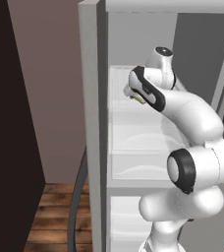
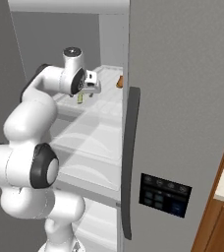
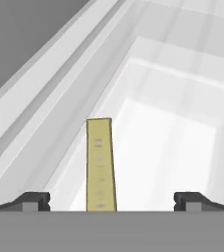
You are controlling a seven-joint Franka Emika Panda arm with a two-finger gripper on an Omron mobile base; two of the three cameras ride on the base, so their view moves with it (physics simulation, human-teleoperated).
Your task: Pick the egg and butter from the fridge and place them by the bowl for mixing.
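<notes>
The grey fridge (image 1: 91, 123) stands open, and my arm reaches into its upper white shelf (image 2: 101, 113). The butter, a thin olive-yellow stick (image 3: 100, 165), lies on that shelf between my two finger tips, nearer the left one. My gripper (image 3: 113, 201) is open, hovering just over the butter with nothing held. From the base, the butter (image 2: 79, 98) peeks out under my gripper (image 2: 88, 89); from the other side, the butter (image 1: 140, 99) shows below my gripper (image 1: 133, 93). The egg and the bowl are out of view.
An orange-brown item (image 2: 119, 81) lies further back on the same shelf. The fridge door (image 2: 182, 98) with its long dark handle (image 2: 128, 162) and control panel (image 2: 164, 194) stands at my right. Lower shelves (image 1: 143, 162) sit beneath. A dark wall (image 1: 6, 123) is on the left.
</notes>
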